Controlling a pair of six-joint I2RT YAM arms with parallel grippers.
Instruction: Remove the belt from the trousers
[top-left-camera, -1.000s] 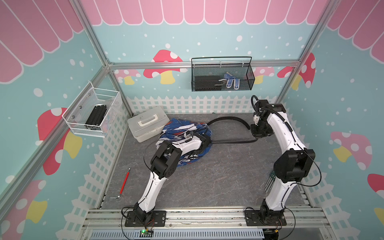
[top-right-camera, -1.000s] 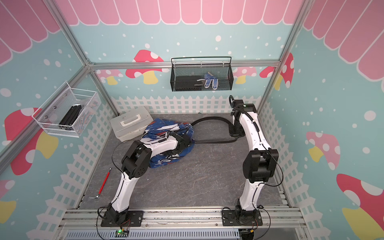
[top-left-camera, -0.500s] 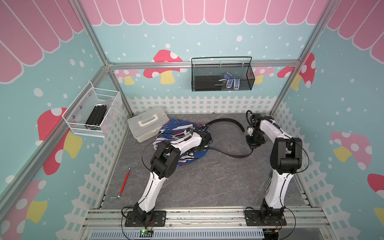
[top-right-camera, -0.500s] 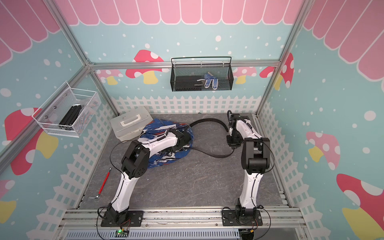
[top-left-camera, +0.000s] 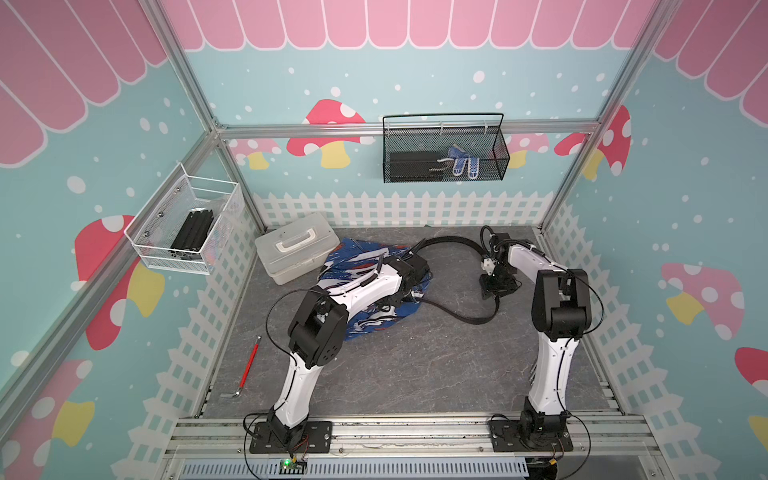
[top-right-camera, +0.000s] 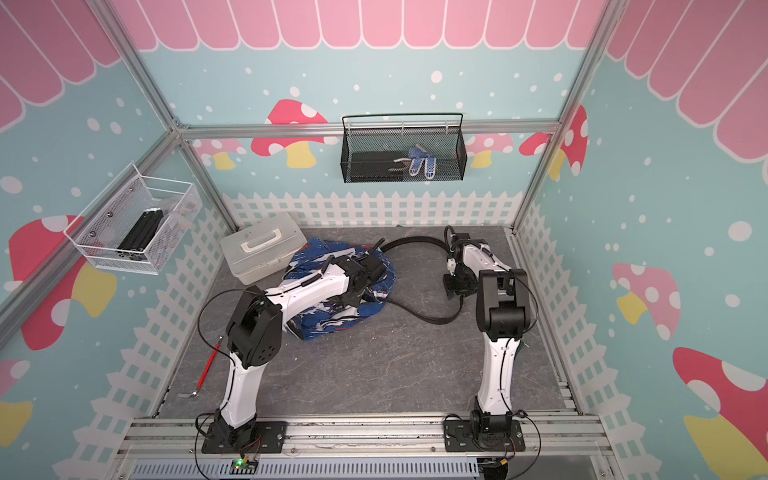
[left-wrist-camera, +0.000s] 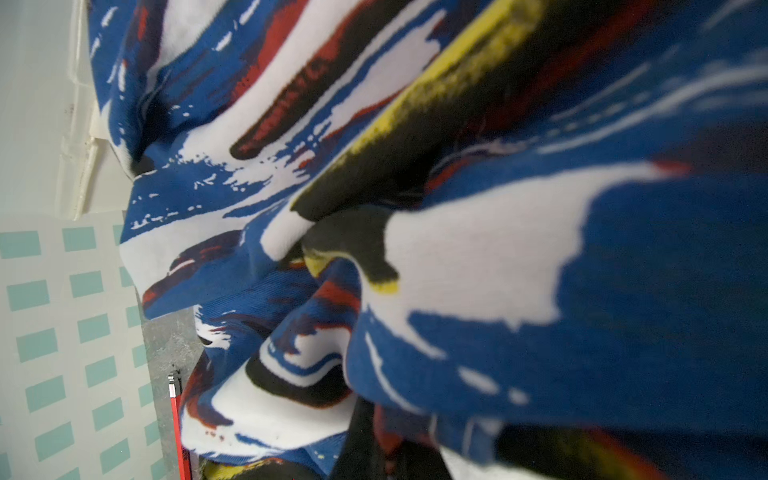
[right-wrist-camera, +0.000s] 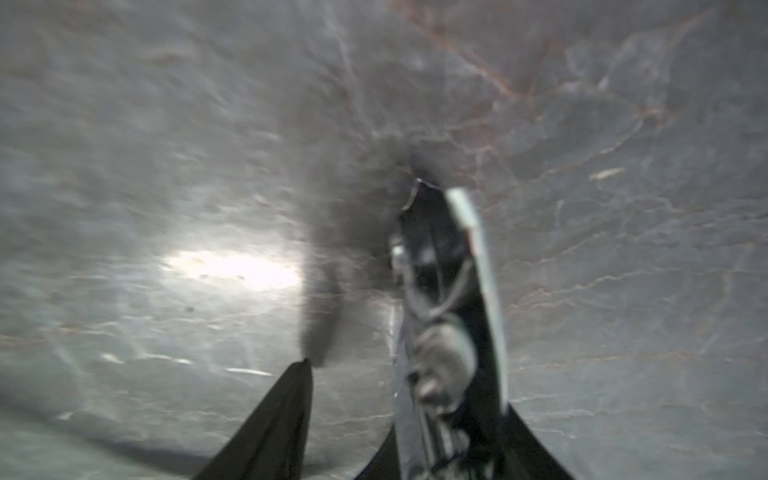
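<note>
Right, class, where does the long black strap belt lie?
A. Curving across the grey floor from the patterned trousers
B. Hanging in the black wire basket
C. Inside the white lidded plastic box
A: in a top view the long black strap belt snakes over the grey floor, out from the blue-patterned cloth trousers.

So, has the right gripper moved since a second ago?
Yes. The right gripper has come away from the back picket fence, toward the front rail.
</note>
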